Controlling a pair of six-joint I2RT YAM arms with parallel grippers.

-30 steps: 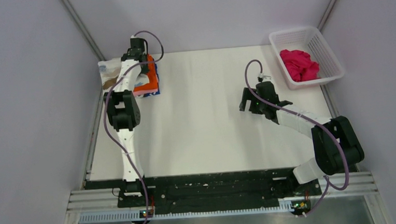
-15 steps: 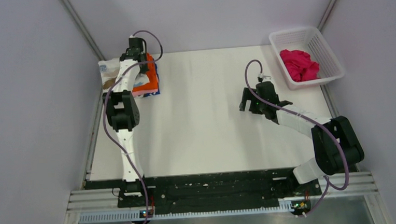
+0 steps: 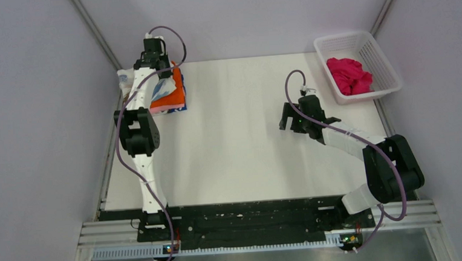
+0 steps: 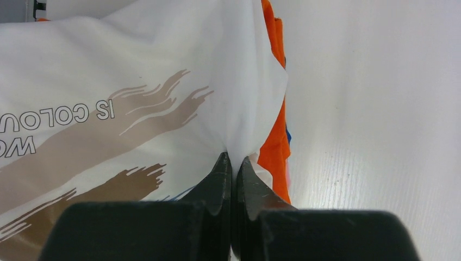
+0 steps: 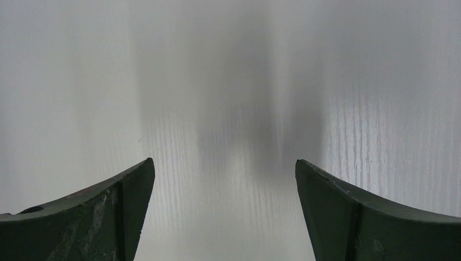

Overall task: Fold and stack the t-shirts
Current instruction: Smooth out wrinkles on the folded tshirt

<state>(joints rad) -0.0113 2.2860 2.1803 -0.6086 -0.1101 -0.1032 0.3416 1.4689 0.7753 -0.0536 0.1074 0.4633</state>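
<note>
The left gripper (image 4: 232,161) is clamped, its two dark fingers pressed together on a pinched ridge of the white cloth t-shirt printed with brown and tan brush strokes (image 4: 108,81). The fabric draws up into a narrow peak at the fingertips, and outlined lettering on the print reads upside down in the left wrist view. Just to the right of that pinch lies the edge of a plain orange t-shirt (image 4: 274,147), partly under the white one, with a thin sliver of blue cloth (image 4: 287,134) showing at its side. From above, this pile sits at the far left corner of the white table (image 3: 235,142), the left arm stretched out over it.

The right gripper (image 5: 224,163) has its jaws spread wide with nothing between them, only bare table surface and its own soft shadow below. It hovers right of the table's middle, well apart from the pile.

At the far right corner stands a white plastic lattice basket (image 3: 368,43) holding a crumpled magenta t-shirt (image 3: 349,75).
</note>
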